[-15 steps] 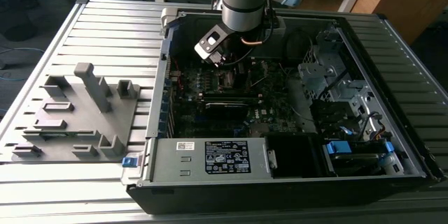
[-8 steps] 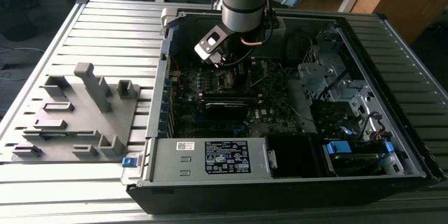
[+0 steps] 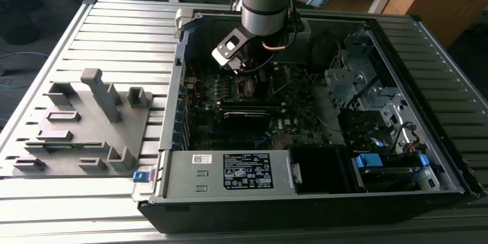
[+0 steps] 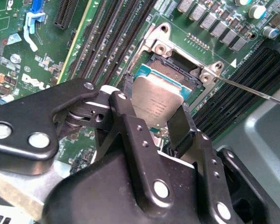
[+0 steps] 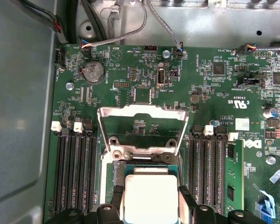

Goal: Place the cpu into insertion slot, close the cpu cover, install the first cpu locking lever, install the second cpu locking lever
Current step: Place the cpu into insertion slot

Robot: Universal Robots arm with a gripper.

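Silver-grey and flat, pinched by two opposite edges in the gripper [image 4: 153, 112]: the cpu [image 4: 158, 100]. Straight over the insertion slot [image 4: 175, 70], low above it and roughly square to its rim, with the far strip of the slot's dark recess showing past the chip. Seated or not: cannot tell. On the slot's far side, swung up on its hinge, the cpu cover [image 5: 142, 110]. Flanking the slot on both sides, memory sockets [image 5: 74, 172], near the fingers [image 4: 128, 126]; scant room sideways.
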